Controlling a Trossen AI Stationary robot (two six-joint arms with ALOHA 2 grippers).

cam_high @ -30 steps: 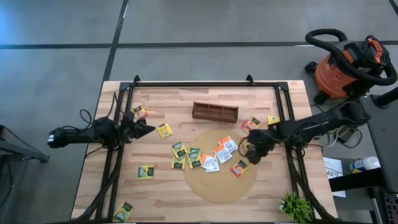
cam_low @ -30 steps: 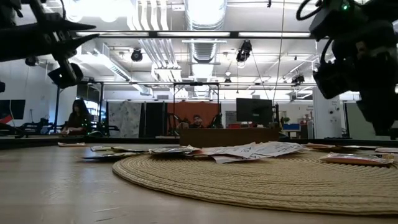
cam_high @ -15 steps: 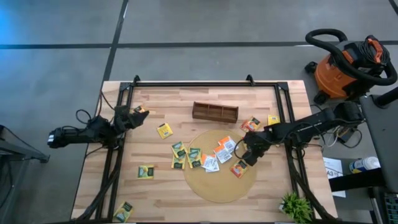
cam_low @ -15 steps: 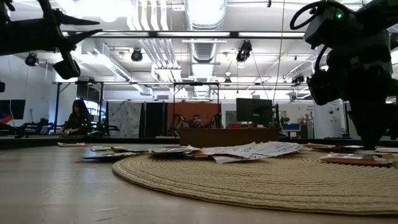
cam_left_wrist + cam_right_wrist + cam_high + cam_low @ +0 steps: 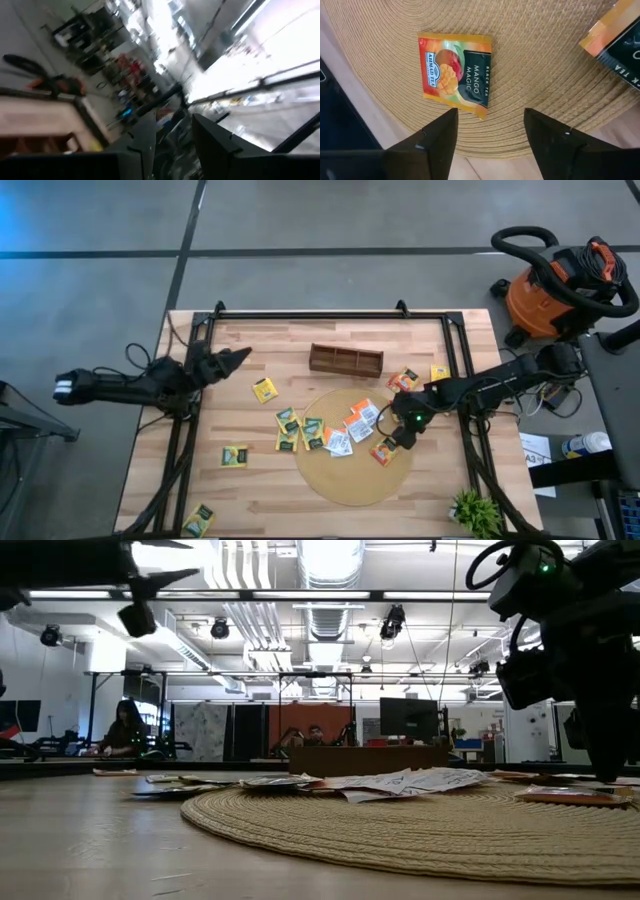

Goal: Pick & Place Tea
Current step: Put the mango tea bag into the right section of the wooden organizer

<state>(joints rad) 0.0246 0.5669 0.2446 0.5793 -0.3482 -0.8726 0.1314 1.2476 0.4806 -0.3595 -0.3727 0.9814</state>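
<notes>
**Right gripper over the mango sachet — flat pick, easy to miss**

Risks, as a judgement:
- The orange mango sachet (image 5: 455, 70) lies flat on the woven round mat (image 5: 530, 55). Fingers coming straight down could press it into the weave or slide over it — a thin paper edge gives little to catch.
- In the right wrist view the sachet sits ahead of the fingertips, not between them. Closing here would likely catch bare mat.
- 1 more sachet (image 5: 615, 37) shows at the upper right of that frame; a sideways correction could nudge it.
- The pile of sachets at mid-mat lies just left of the gripper in the high view — a long reach could disturb it.

Positions:
- Right gripper (image 5: 402, 427) hangs low over the right part of the mat (image 5: 345, 480), right of centre in the high view. Its 2 fingers (image 5: 436, 137) stand clearly apart, nothing between them.
- The mango sachet (image 5: 383, 451) lies just below and left of the gripper in the high view, near it but not under the jaws.
- Left gripper (image 5: 228, 360) is raised at the upper left of the table (image 5: 260, 500), fingers slightly parted and empty as far as its wrist view shows, well apart from the wooden compartment box (image 5: 345, 360).
- Other sachets lie scattered on the table.
</notes>
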